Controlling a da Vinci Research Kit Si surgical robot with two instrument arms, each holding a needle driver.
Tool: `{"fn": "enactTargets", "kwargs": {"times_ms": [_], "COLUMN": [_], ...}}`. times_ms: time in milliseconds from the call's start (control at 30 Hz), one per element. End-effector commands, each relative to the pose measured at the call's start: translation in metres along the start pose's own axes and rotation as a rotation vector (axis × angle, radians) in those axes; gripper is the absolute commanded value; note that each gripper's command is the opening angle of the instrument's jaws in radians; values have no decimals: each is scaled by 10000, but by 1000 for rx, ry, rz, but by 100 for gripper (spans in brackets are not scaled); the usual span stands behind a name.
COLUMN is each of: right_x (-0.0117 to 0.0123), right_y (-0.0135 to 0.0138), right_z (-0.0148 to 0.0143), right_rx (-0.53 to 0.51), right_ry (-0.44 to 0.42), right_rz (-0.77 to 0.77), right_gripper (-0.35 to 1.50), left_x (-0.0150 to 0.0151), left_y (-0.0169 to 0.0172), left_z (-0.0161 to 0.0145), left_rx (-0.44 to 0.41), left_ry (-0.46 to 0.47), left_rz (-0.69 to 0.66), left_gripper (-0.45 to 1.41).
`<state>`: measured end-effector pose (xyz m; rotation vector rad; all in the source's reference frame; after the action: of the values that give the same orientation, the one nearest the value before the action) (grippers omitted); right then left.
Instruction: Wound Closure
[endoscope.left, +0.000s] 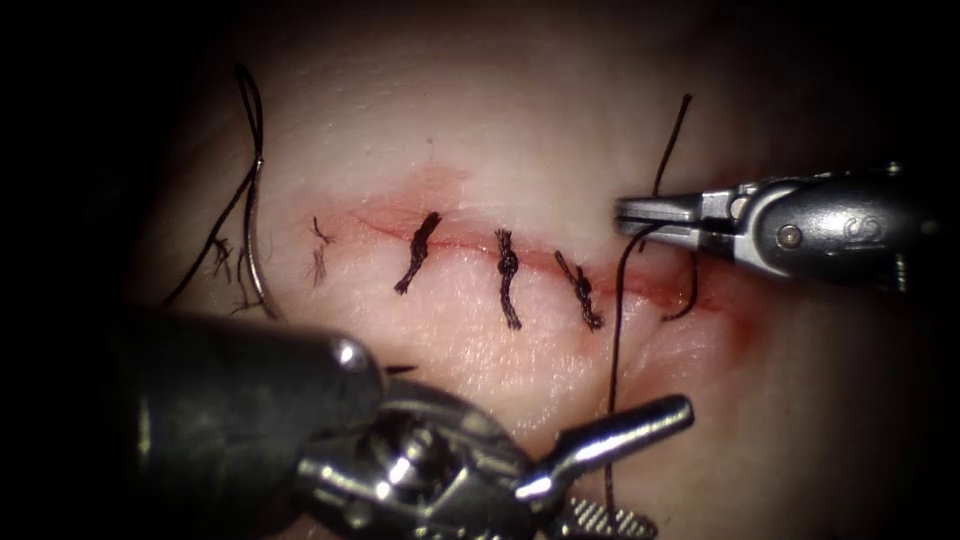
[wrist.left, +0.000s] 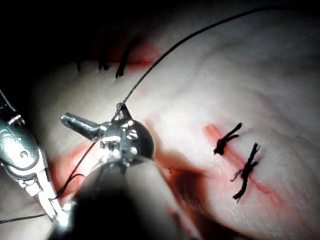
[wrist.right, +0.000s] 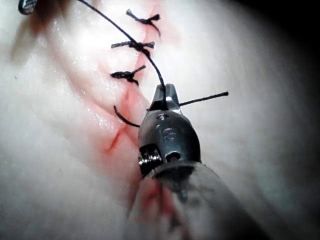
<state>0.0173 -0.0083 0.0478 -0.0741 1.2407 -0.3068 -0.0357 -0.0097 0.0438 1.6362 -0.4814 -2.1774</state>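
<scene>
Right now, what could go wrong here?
1. Right gripper is shut on the thread; left gripper is open, holding nothing. A hard pull could fray the thread.
2. The needle lies unheld on the tissue, left of the cut; a thread tug might drag it.

a flat, featureless black darkness (endoscope.left: 45, 70) rings the scene, lying well out beyond the tip of the silver left needle driver (endoscope.left: 655, 465) and behind the silver right needle driver (endoscope.left: 630, 215). a pool of strong white light (endoscope.left: 480, 140) sits in the middle, brightest between the two tips, and fades smoothly outward into shadow. in both wrist views the glare lies just ahead of each tip, with darkness beyond it.
</scene>
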Motion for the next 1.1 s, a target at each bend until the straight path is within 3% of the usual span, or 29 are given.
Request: {"fn": "enactTargets", "kwargs": {"times_ms": [33,233,300,367,633,800,867,933,1000,1100], "right_x": [-8,-18,-19,-19,-16,-7,1,9,19,39], "right_y": [7,12,11,11,6,-1,-6,-8,-8,-7], "right_z": [6,6,6,8,7,-3,-8,-14,-21,-32], "right_rx": [-2,-1,-2,-2,1,-8,-15,-20,-26,-38], "right_ry": [0,-3,-3,-4,-4,-1,-3,-14,-28,-34], "right_rz": [5,22,21,26,46,96,144,176,206,227], "right_gripper": [-35,-35,-35,-35,-35,-30,54,98,121,131], "left_x": [-2,-2,-2,-3,-7,-23,-29,-35,-40,-45], "left_y": [1,2,2,3,1,-11,-15,-20,-23,-25], "left_z": [5,2,2,3,2,-17,-27,-39,-47,-55], "left_rx": [0,-2,1,2,-2,-1,5,10,9,9], "left_ry": [2,5,5,5,23,10,-1,-22,-31,-45], "left_rz": [1,2,3,3,33,32,34,35,32,29], "left_gripper": [73,61,29,-45,-45,-45,-45,-45,-45,-45]}}
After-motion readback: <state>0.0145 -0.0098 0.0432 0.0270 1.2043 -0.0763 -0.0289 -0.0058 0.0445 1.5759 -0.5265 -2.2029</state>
